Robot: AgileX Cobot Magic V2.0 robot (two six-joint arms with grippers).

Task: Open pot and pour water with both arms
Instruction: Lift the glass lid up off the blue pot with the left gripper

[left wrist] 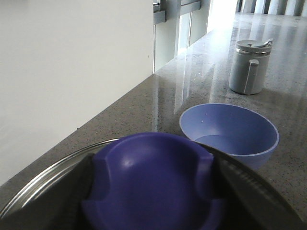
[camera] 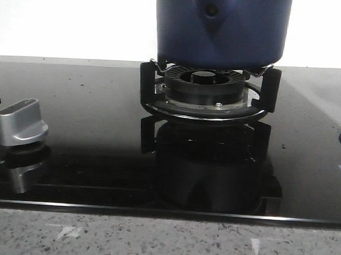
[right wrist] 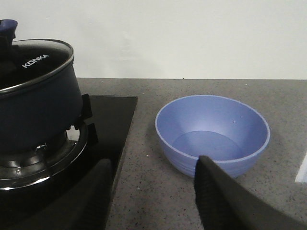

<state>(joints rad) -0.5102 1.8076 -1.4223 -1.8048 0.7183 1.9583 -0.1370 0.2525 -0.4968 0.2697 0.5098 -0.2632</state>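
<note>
The dark navy pot [camera: 221,27] stands on the black burner grate [camera: 207,89]; it also shows in the right wrist view [right wrist: 38,110] with its glass lid [right wrist: 33,60] on. In the left wrist view my left gripper [left wrist: 152,163] is shut on the lid's blue knob [left wrist: 153,191], one dark finger [left wrist: 72,191] on each side, above the lid's steel rim [left wrist: 43,177]. My right gripper [right wrist: 153,165] is open and empty, low over the counter between the stove edge and a light blue bowl [right wrist: 213,129]. Neither gripper shows in the front view.
The bowl [left wrist: 230,132] stands on the grey speckled counter right of the stove. A grey lidded jar [left wrist: 249,67] stands farther along the counter. A silver stove knob [camera: 21,122] sits on the black glass cooktop [camera: 90,129] at front left. A white wall is behind.
</note>
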